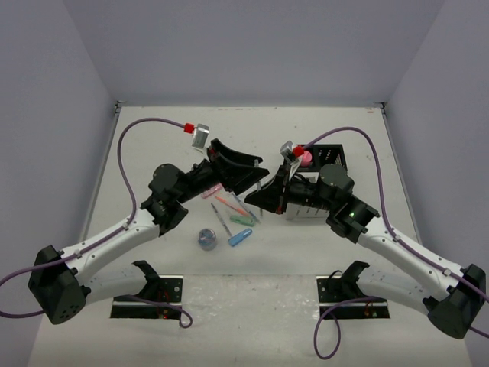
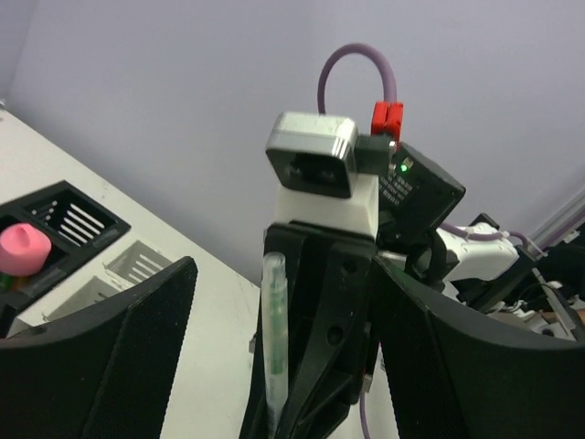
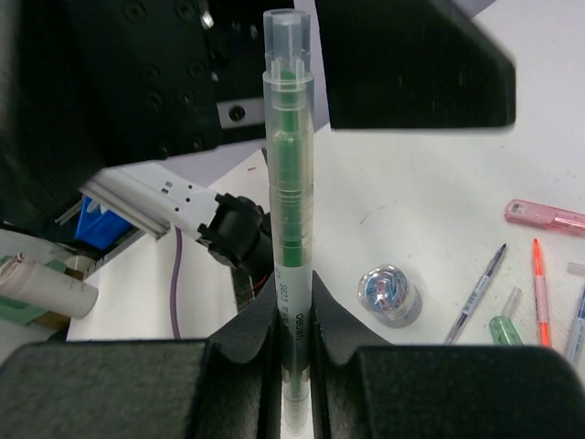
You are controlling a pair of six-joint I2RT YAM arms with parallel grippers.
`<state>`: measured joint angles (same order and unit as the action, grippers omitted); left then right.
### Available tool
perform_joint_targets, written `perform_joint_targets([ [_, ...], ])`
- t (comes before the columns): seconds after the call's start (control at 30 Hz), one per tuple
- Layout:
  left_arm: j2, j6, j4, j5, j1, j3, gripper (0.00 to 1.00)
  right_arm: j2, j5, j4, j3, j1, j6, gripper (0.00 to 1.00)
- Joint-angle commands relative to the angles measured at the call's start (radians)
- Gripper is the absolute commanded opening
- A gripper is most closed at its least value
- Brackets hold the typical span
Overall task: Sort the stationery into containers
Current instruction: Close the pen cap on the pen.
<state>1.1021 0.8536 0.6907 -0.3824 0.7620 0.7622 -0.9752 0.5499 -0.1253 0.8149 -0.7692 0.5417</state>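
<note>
A clear pen with a green core (image 3: 290, 183) stands upright in my right gripper (image 3: 292, 315), which is shut on its lower barrel. My left gripper (image 2: 288, 274) faces it with its jaws wide open on either side of the same pen (image 2: 275, 338), not touching it. In the top view the two grippers, left (image 1: 248, 172) and right (image 1: 263, 195), meet tip to tip above the table's middle. The black container (image 1: 330, 155) holds a pink piece (image 1: 304, 158). The white container (image 1: 302, 210) sits under the right wrist.
Loose on the table lie a pink marker (image 1: 212, 191), an orange pen (image 1: 227, 205), a mint capsule (image 1: 241, 219), a blue capsule (image 1: 239, 237) and a clear round tub. Purple cables arc over both arms.
</note>
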Motion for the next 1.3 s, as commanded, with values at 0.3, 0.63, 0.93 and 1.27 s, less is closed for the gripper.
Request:
perform_joint_targets([
  [0.3,0.051,-0.085,-0.134,0.014,0.002,0.172,0.44,0.033,-0.001,0.047,0.058,-0.001,-0.046,0.00],
  [0.63,0.041,-0.048,-0.105,-0.049,0.002,0.133,0.16,0.033,-0.049,0.089,0.092,-0.001,-0.065,0.00],
  [0.93,0.030,-0.056,-0.140,-0.075,0.002,0.115,0.00,-0.012,-0.147,0.186,0.217,0.001,-0.122,0.00],
  [1.27,0.020,-0.042,-0.158,-0.099,0.028,-0.012,0.00,-0.179,-0.100,0.293,0.539,0.115,-0.189,0.00],
])
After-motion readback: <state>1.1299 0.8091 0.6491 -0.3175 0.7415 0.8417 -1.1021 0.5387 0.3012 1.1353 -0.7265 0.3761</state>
